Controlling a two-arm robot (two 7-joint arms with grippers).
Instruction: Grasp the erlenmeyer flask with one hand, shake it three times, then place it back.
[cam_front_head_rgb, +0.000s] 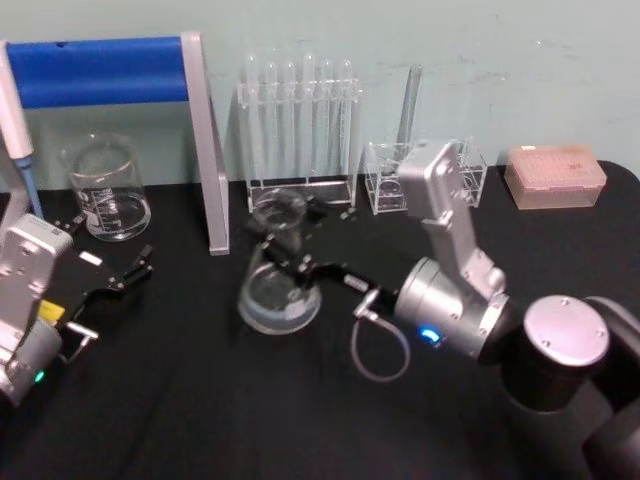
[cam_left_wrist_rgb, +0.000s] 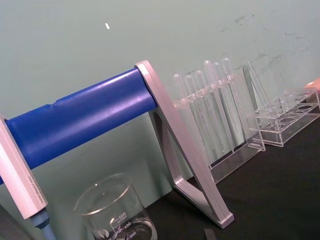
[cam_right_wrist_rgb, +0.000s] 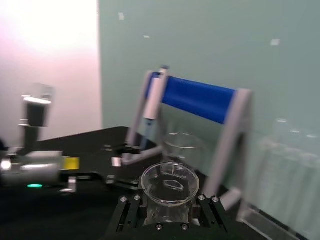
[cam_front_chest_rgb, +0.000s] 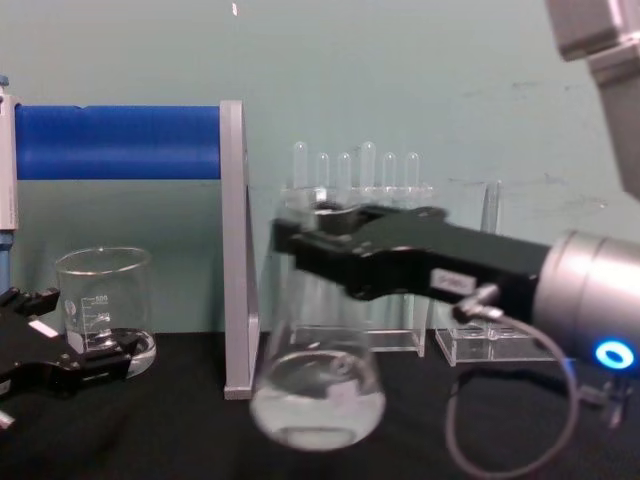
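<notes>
Two tools: right tool (cam_front_head_rgb: 290, 240) clamped on the neck of the upright flask (cam_front_head_rgb: 280, 297) before the tube rack (cam_front_head_rgb: 298, 150), left tool (cam_front_head_rgb: 110, 300) spread open over the black surface (cam_front_head_rgb: 200, 420) by the beaker (cam_front_head_rgb: 105, 190) marked "300".

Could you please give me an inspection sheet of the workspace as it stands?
Surface: black table.
Job's things: erlenmeyer flask about upright, neck clamped by the right end effector.
Clutter: beaker, test tube rack, blue-barred stand with pipette, small clear rack, pink tip box, all at the back.
End effectors: right shut on the flask; left end effector open, low at the table's left.
Cables: grey cable looping beside the right wrist.
Surroundings: pale green wall.
</notes>
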